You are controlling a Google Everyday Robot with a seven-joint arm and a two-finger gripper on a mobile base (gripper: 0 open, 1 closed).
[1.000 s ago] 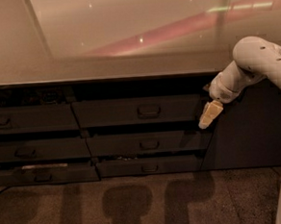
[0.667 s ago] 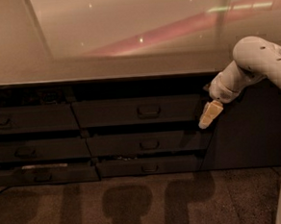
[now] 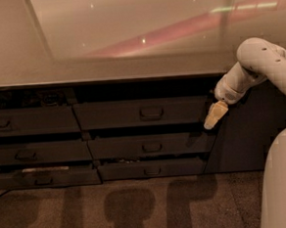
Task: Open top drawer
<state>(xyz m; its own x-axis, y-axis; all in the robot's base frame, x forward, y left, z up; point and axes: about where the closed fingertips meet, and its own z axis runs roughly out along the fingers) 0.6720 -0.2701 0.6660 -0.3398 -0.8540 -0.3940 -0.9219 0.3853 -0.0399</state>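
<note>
The top drawer (image 3: 108,115) is the wide dark front just under the counter, in the right column, with a rounded pull handle (image 3: 151,113) at its middle. It sits flush with the fronts around it. My gripper (image 3: 211,118) hangs at the drawer's right end, pale tan and pointing down and left. It is level with the lower edge of the drawer front and well to the right of the handle. It holds nothing that I can see. The white arm (image 3: 257,64) reaches in from the right.
Two shallower drawers (image 3: 150,147) lie below the top one. The left column has three more fronts (image 3: 30,121); its lowest one (image 3: 44,176) stands slightly out. A beige countertop (image 3: 105,69) runs above. A dark panel (image 3: 243,138) is at right, the robot's body (image 3: 285,184) at lower right.
</note>
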